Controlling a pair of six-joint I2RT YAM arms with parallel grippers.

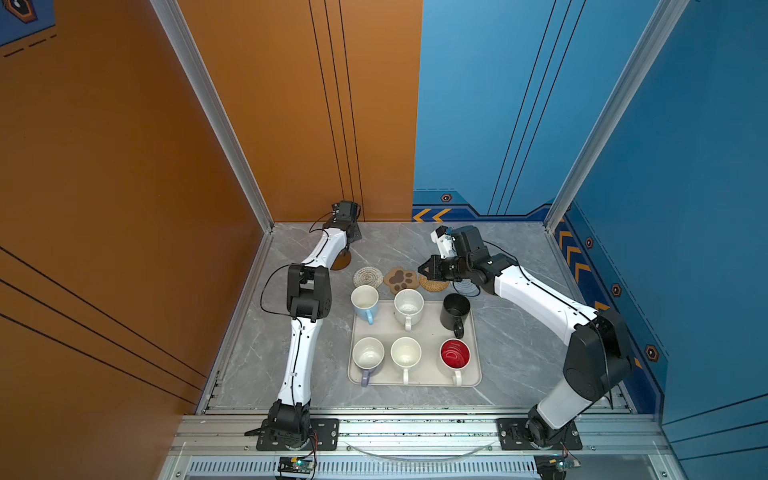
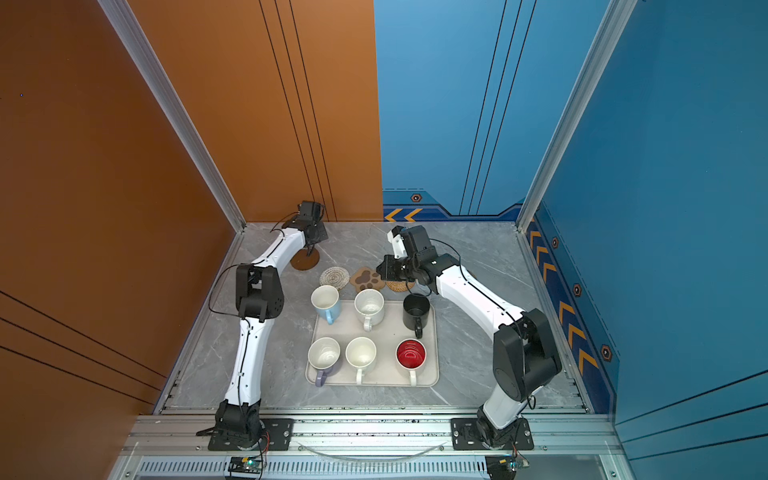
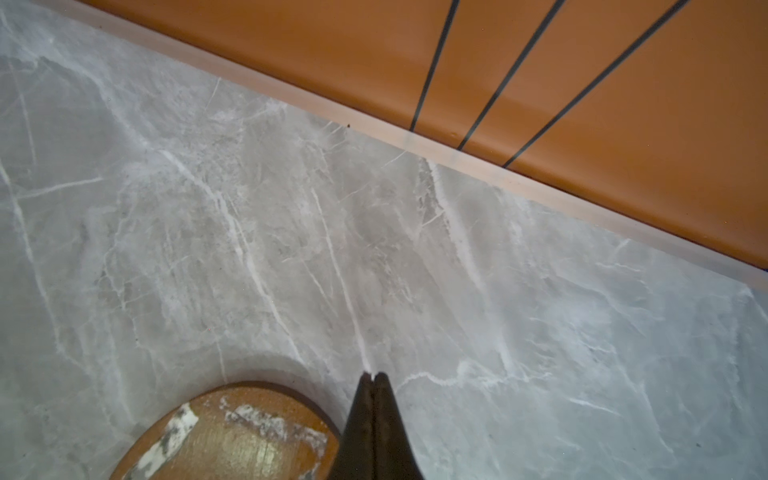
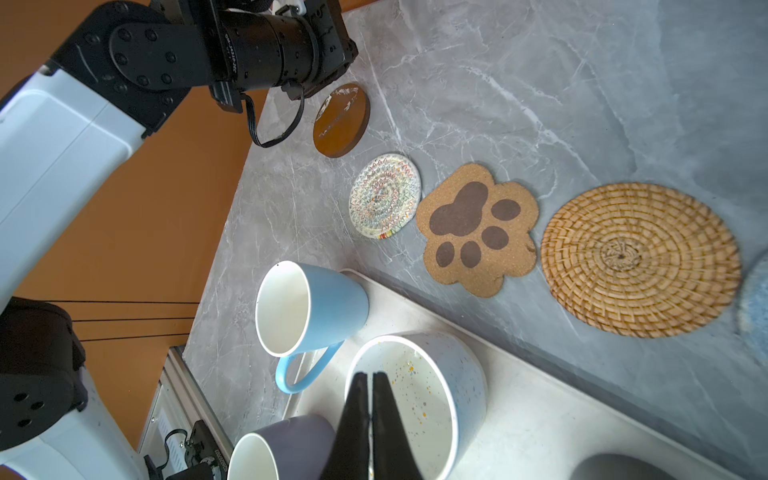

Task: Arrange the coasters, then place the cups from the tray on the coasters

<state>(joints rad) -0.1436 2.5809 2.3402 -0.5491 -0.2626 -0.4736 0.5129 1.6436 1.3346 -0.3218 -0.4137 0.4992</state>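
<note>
Coasters (image 4: pixel 478 228) lie in a row on the table (image 1: pixel 511 353) just beyond the tray (image 1: pixel 430 334) (five show; a sixth I cannot find), all six cups (image 1: pixel 408 307) wait on it unplaced, and left gripper (image 3: pixel 372 376) and right gripper (image 4: pixel 370 376) are both pinched closed, holding nothing.

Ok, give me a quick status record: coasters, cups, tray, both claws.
coasters: five visible, in a row beyond the tray: brown disc, white woven, paw, rattan, grey-blue
sixth coaster: not visible
cups: six on tray, none on a coaster: blue, speckled, black, lilac, white, red-inside
left claw: shut, empty, beside brown disc
right claw: shut, empty, raised by paw and rattan
</note>
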